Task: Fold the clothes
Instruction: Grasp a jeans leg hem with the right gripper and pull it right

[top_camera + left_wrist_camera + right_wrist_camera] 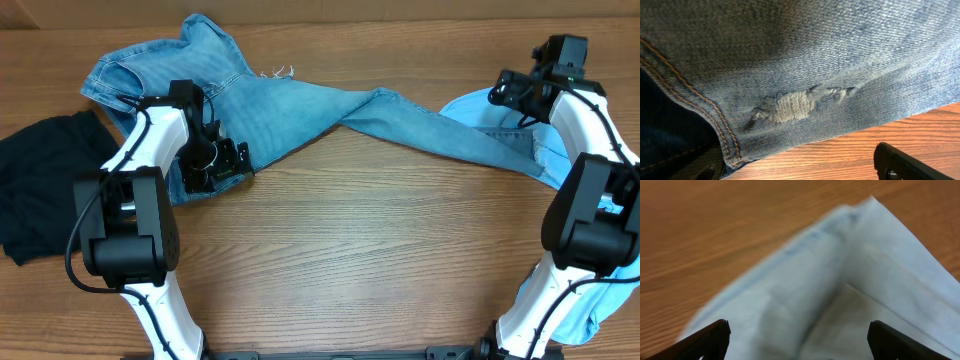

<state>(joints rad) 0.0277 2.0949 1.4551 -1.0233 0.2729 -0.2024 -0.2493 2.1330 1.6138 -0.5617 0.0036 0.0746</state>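
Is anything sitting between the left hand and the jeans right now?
Nothing visible. The left hand sits right at the lower edge of the jeans, with denim filling its wrist view and only bare table beside it.

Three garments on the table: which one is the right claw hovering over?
The pale blue garment at the right edge; the right claw is open over its corner. The jeans and black garment lie further left.
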